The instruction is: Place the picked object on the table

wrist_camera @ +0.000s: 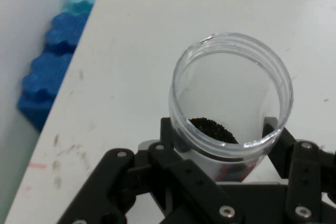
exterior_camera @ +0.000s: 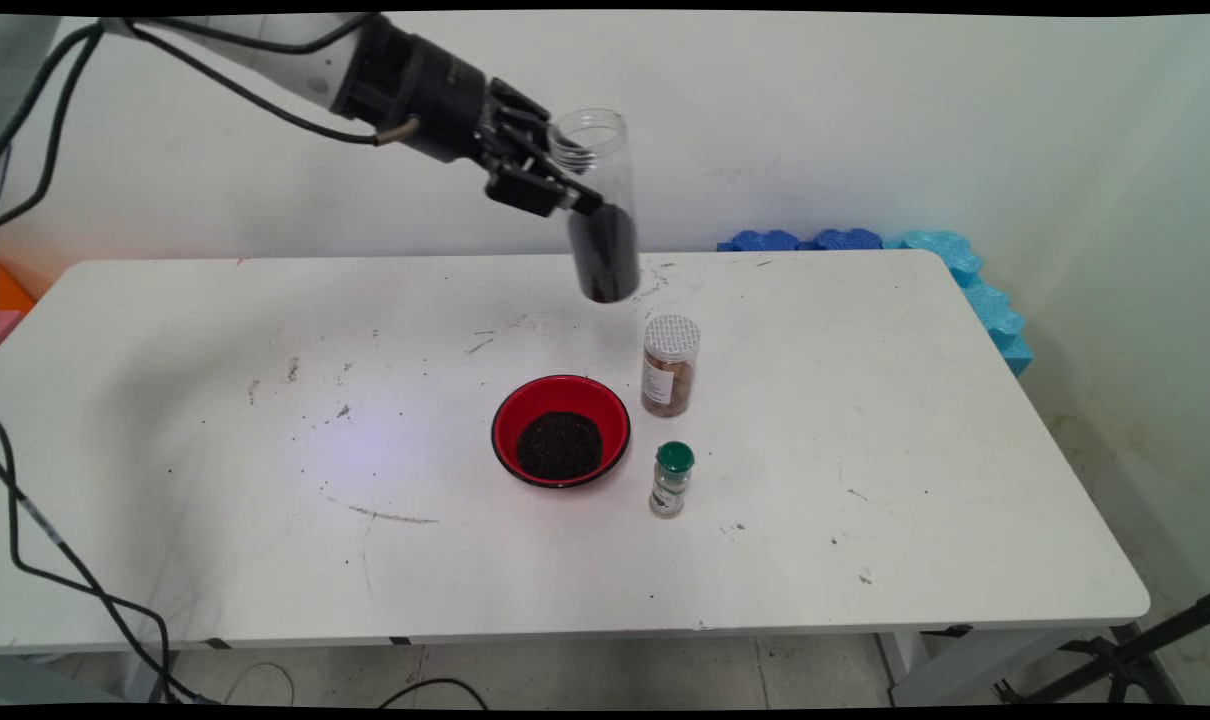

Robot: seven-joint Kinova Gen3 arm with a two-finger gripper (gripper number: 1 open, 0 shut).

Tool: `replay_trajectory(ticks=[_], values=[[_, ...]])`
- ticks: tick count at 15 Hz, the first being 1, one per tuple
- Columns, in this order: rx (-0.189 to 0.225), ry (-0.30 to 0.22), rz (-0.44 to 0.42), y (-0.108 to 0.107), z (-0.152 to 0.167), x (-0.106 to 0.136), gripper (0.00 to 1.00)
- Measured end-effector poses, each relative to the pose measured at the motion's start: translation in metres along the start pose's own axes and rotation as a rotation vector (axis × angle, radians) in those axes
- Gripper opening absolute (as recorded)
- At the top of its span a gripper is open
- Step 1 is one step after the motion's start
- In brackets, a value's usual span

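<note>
1. White counter (exterior_camera: 215, 520), flat and scuffed, carries three things.
2. One small glass shaker (exterior_camera: 671, 481) with a green cap stands nearest.
3. One round red bowl (exterior_camera: 561, 429) holds dark grains.
4. One ribbed-lidded spice jar (exterior_camera: 670, 365) stands behind.
5. One clear, lidless cylindrical jar (exterior_camera: 597, 205), dark grains at its bottom, hangs above the counter's far side, pinched by the black pincer (exterior_camera: 550, 185).
6. Blue foam mats (exterior_camera: 925, 250) lie against the wall.
</note>
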Motion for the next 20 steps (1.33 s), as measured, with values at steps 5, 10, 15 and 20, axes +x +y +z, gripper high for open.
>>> replay_trajectory(ticks=[5, 10, 15, 20], values=[[0.071, -0.035, -0.041, -0.021, -0.007, -0.040, 0.00], [0.104, -0.065, -0.061, -0.029, 0.002, -0.073, 0.00], [0.116, -0.093, -0.077, -0.030, 0.015, -0.097, 0.00], [0.121, -0.112, -0.097, -0.029, 0.029, -0.118, 0.00]])
